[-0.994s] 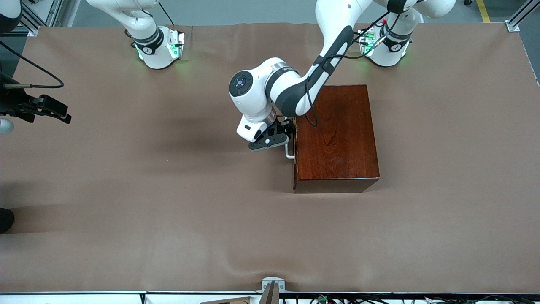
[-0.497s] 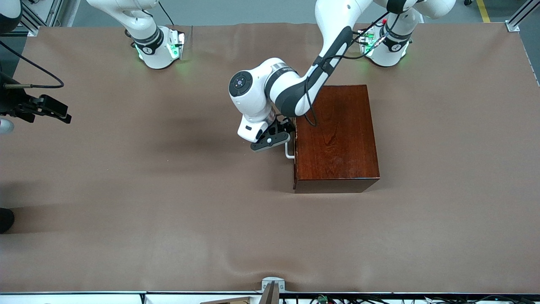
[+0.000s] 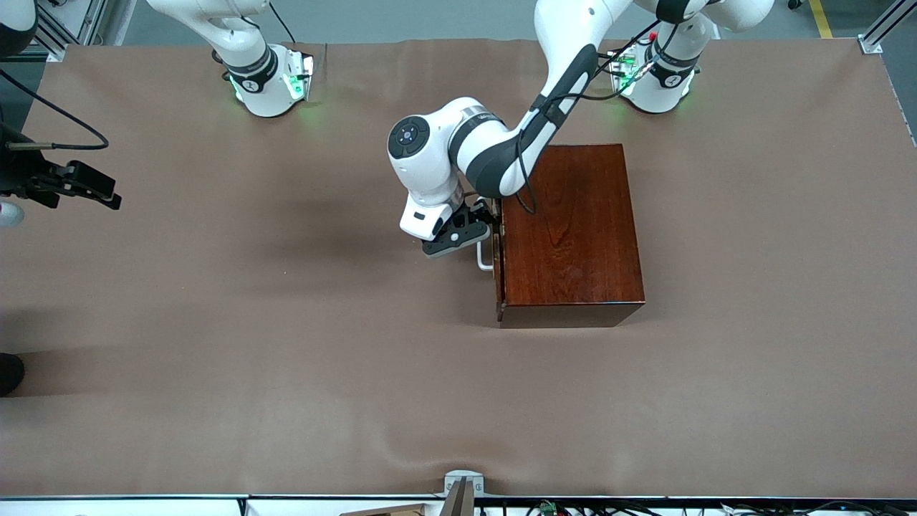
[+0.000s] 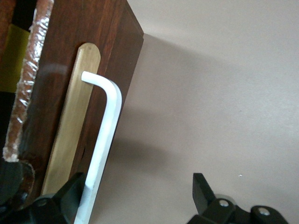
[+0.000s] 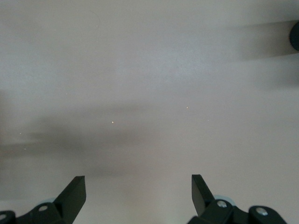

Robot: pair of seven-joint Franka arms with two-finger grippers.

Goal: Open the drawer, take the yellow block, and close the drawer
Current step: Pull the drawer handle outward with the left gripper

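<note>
The dark reddish-brown box [image 3: 569, 229] stands mid-table, toward the left arm's end. Its drawer [image 4: 93, 42] is pulled out a crack. My left gripper [image 3: 466, 231] is at the white bar handle [image 3: 484, 256]. In the left wrist view the handle [image 4: 106, 126] runs between the wide-open fingers of that gripper [image 4: 138, 179], against one finger [image 4: 70, 191]. A yellow patch [image 4: 13, 56] shows in the gap at the drawer front; it looks like the yellow block. My right gripper [image 3: 107, 195] waits open over the table's edge at the right arm's end, with bare table and the edge of a black round object in its own view [image 5: 138, 179].
Brown cloth [image 3: 286, 358] covers the whole table. The arm bases [image 3: 269, 82] stand along the edge farthest from the front camera. A metal bracket [image 3: 462, 487] sits at the nearest edge.
The drawer front and its handle have come out slightly toward the right arm's end, with my left gripper moving the same way. The right arm has not moved.
</note>
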